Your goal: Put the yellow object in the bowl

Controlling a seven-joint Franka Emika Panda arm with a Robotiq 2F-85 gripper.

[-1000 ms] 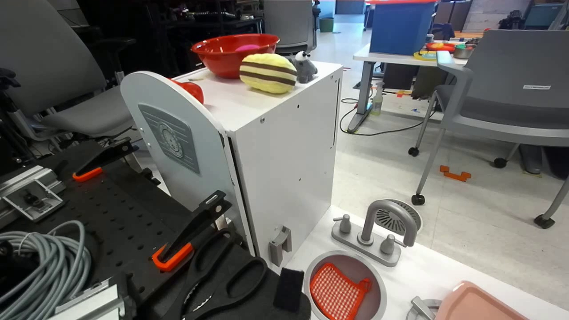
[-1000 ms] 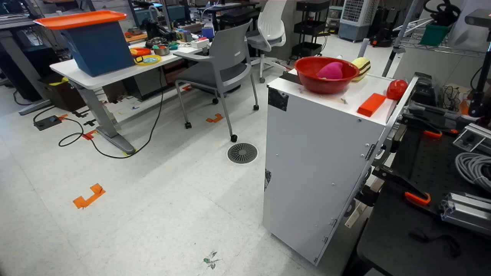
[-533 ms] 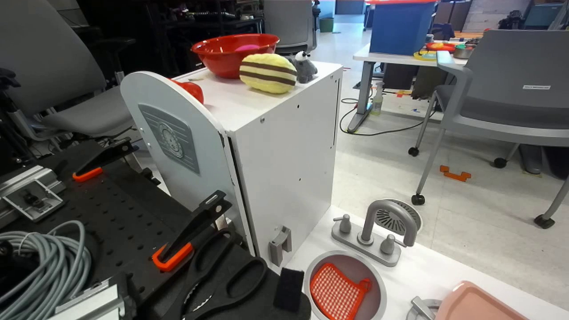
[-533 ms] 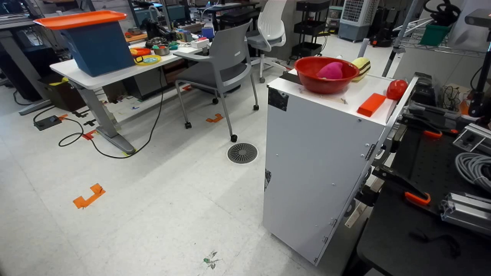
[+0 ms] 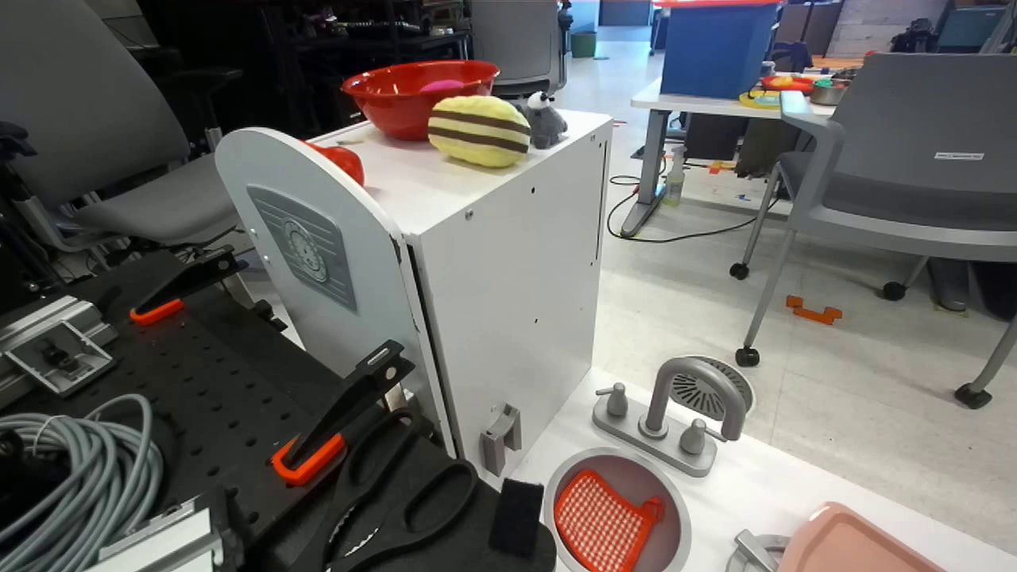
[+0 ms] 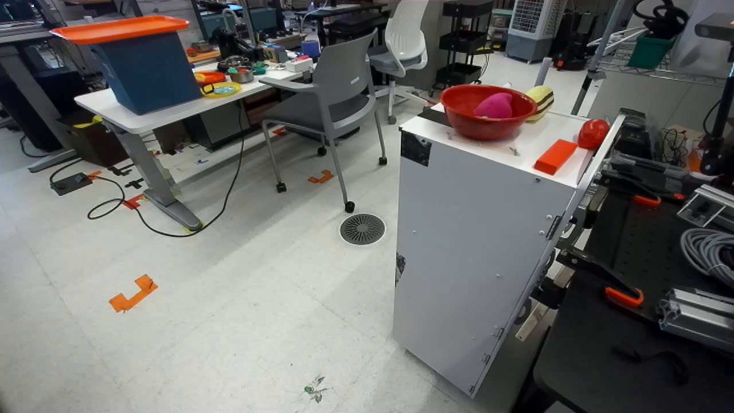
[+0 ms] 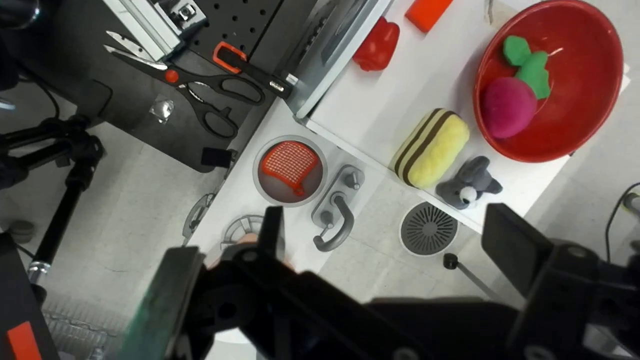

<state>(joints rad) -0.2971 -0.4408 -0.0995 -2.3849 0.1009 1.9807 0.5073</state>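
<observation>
The yellow object [image 5: 478, 133], a plush lump with dark brown stripes, lies on top of the white cabinet; it also shows in an exterior view [image 6: 540, 103], partly behind the bowl. In the wrist view the yellow object [image 7: 432, 147] lies near the cabinet edge, beside the bowl [image 7: 582, 100]. The red bowl shows in both exterior views [image 5: 397, 111] [image 6: 484, 129]. A magenta and green plush vegetable [image 7: 510, 107] is inside the bowl. My gripper [image 7: 385, 220] is open and empty, high above the scene, its fingers wide apart. It is not in either exterior view.
A grey plush animal [image 7: 467, 182] sits beside the yellow object. A red pepper [image 7: 378, 45] and an orange block [image 7: 428, 12] lie on the cabinet top [image 7: 400, 85]. An upright panel [image 5: 310, 238] borders it. A faucet [image 7: 340, 210] and sink [image 7: 322, 175] stand lower down.
</observation>
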